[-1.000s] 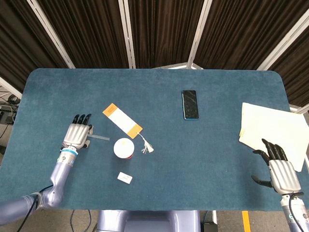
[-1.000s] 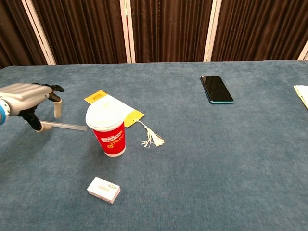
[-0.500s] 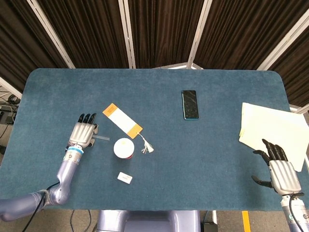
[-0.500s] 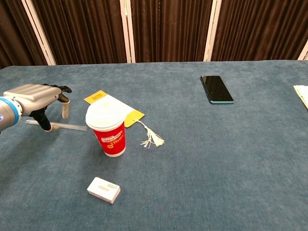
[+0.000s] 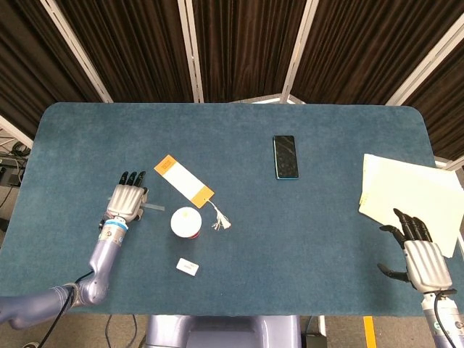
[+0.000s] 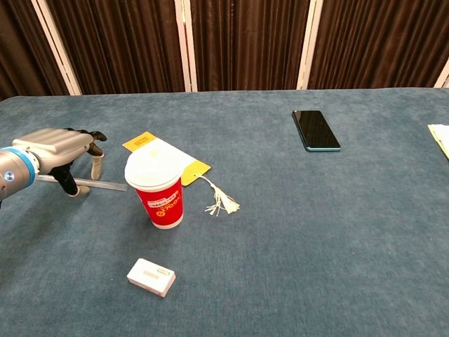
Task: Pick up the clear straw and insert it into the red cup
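The clear straw [image 6: 102, 184] lies flat on the blue table, just left of the red cup [image 6: 160, 200] with its white lid [image 5: 186, 220]. My left hand [image 6: 57, 149] arches over the straw's left part, thumb down on the near side and fingers [image 6: 96, 164] reaching down on the far side. Nothing is gripped, and the straw [image 5: 154, 209] stays on the cloth. In the head view the left hand [image 5: 126, 200] is left of the cup. My right hand [image 5: 423, 259] hovers open over the table's front right corner, fingers spread, far from both objects.
An orange and white bookmark [image 5: 183, 180] with a tassel [image 6: 221, 202] lies just behind the cup. A small white box [image 6: 151, 276] sits in front of it. A black phone [image 5: 285, 156] lies mid-table, and loose papers [image 5: 406, 196] lie at the right edge.
My left hand has shifted a little to the right along the straw, toward the cup, and settled lower over it. The straw, the cup and the right hand have not moved.
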Motion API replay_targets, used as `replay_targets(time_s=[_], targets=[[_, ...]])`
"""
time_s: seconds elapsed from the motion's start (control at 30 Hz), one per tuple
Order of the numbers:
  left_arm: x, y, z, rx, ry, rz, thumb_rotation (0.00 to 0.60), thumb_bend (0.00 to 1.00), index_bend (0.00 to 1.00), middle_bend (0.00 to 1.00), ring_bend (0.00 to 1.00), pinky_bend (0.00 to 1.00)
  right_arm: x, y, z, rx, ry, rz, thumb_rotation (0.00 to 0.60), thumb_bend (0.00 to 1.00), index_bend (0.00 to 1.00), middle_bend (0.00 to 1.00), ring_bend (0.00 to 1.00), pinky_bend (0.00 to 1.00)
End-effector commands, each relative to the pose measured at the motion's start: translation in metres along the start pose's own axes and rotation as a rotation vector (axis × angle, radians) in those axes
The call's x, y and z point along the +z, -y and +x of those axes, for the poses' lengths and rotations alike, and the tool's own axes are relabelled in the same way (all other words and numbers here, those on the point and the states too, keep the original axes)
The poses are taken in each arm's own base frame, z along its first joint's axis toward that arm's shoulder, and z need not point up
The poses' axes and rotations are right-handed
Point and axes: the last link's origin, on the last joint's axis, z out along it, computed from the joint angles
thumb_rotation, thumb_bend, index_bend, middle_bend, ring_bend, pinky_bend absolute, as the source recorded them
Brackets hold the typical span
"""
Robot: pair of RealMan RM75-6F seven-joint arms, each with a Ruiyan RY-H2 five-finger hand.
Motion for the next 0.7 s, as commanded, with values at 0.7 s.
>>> replay_targets(time_s=[0.7], targets=[[0.0006, -0.0080, -0.0066, -0.025, 0.006, -0.002, 0.600, 0.39, 0.55, 0.00, 0.00, 0.00, -0.0006, 0.0010, -0.0003, 0.000, -0.005, 0.007, 0.600, 0.15, 0.25, 0.00, 0.00, 0.00]])
